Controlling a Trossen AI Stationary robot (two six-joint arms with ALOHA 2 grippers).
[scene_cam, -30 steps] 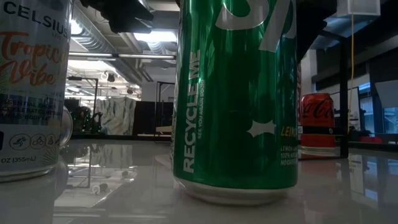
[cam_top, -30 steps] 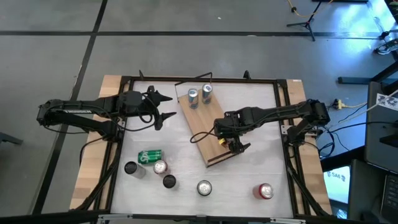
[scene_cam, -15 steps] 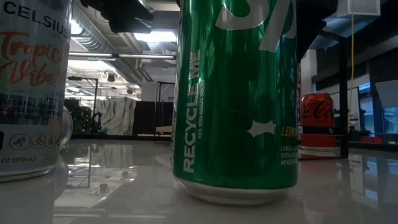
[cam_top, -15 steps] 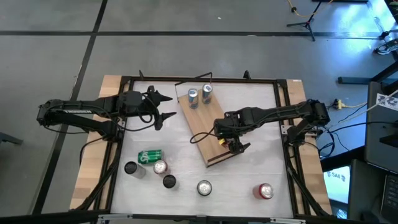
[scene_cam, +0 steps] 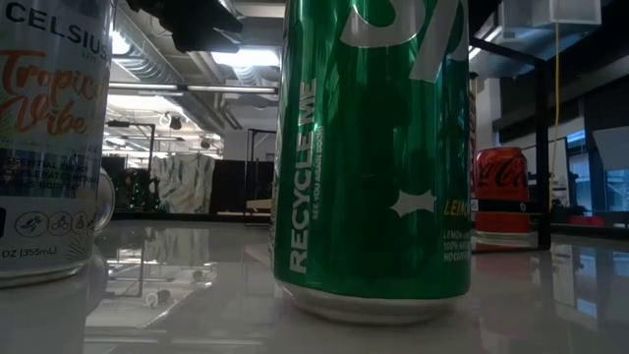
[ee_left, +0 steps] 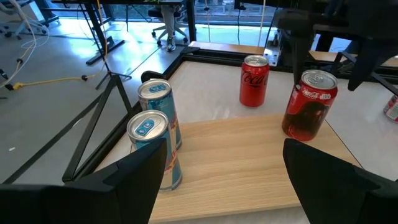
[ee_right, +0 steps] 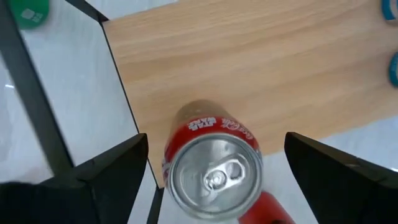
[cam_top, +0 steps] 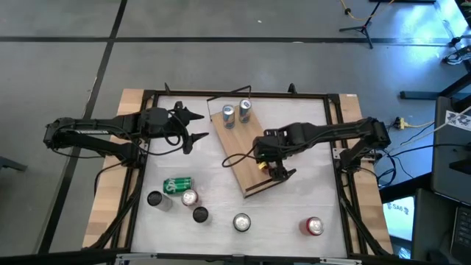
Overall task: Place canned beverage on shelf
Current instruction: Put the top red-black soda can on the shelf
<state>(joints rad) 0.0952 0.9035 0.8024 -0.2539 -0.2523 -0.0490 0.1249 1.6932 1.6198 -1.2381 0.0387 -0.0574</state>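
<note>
The red can point(ee_right: 214, 163) stands upright on the shelf point(cam_top: 239, 151), near its dark-rimmed end, well apart from the two blue cans point(cam_top: 235, 112) at the wire-frame end. The right gripper point(cam_top: 274, 168) is above it; its fingers point(ee_right: 102, 171) stand released, clear of the can on both sides. To finish the step well, lift straight up, keeping both fingers off the can wall so it is not tipped. The left gripper point(cam_top: 193, 125) waits with fingers released over the tabletop point(cam_top: 294, 213), beside the shelf.

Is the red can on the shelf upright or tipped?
Upright: the red can shows its round lid squarely from above and stands on the shelf.
</note>
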